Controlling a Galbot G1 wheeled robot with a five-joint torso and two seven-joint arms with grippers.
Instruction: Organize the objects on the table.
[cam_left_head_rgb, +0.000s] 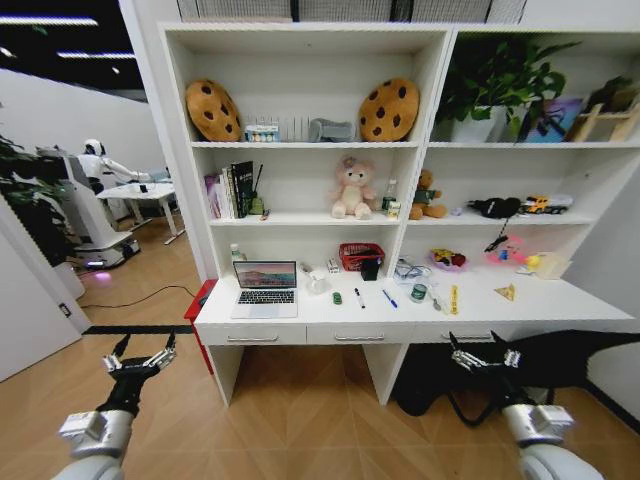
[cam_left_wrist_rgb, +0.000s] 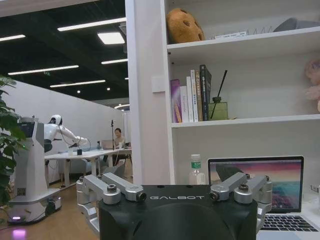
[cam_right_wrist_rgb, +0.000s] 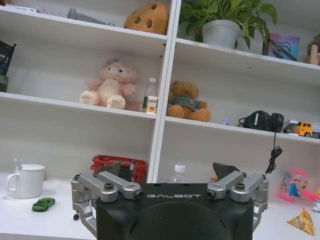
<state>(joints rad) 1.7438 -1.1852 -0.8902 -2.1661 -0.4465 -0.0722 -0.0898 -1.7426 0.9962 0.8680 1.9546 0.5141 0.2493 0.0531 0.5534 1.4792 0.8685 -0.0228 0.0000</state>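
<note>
One white tabletop (cam_left_head_rgb: 560, 300) carries the open laptop (cam_left_head_rgb: 265, 288) at its left, then the green toy, black pen and blue pen, while left end effector (cam_left_head_rgb: 140, 360) and right end effector (cam_left_head_rgb: 484, 357) hover released before it.

White mug between laptop (cam_left_head_rgb: 265, 288) and small green toy (cam_left_head_rgb: 337, 297).

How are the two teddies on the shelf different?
The pink teddy is pale pink and bigger; the brown teddy is brown, smaller and wears a grey-green top. The pink one sits left of the shelf divider, the brown one right of it. Both sit upright on the same shelf level, a bottle between them.
</note>
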